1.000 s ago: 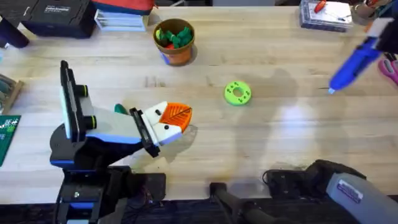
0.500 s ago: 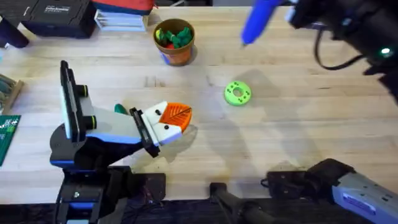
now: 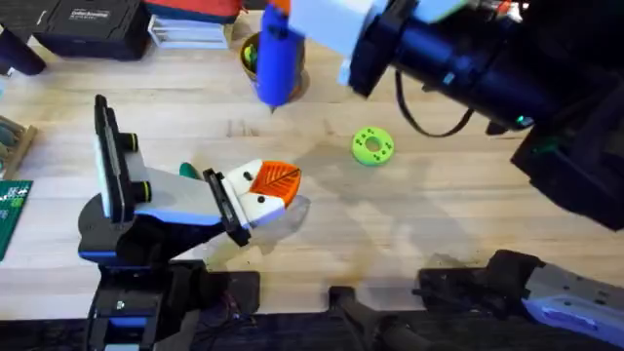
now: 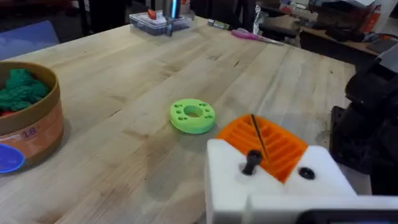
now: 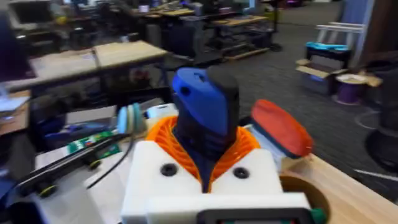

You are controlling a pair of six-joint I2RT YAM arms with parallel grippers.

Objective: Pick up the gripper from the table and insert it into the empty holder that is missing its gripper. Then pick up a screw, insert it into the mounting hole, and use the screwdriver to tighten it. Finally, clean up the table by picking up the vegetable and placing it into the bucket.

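Note:
My right gripper [image 5: 205, 149] is shut on the blue screwdriver [image 5: 204, 115], white fingers and orange pads clamped round its body. From overhead the screwdriver [image 3: 276, 57] hangs tip-down in front of the orange bucket [image 3: 292, 86] and hides most of it. My left gripper [image 3: 278, 180] rests low on the table, its orange ribbed pads closed together. In the left wrist view a black screw [image 4: 251, 162] stands proud of the white holder [image 4: 224, 180] beside the orange gripper [image 4: 273, 146]. The teal-green vegetable [image 3: 188, 171] lies just behind the left arm's wrist.
A lime-green ring disc [image 3: 371, 146] lies mid-table, right of the left gripper; it shows as the disc [image 4: 192, 116] in the left wrist view. Boxes and a black case [image 3: 90, 24] line the back edge. A green circuit board [image 3: 12, 210] lies at the left edge.
The right arm has swung left along the back of the table, carrying the screwdriver from the far right to over the bucket. The left arm has not moved.

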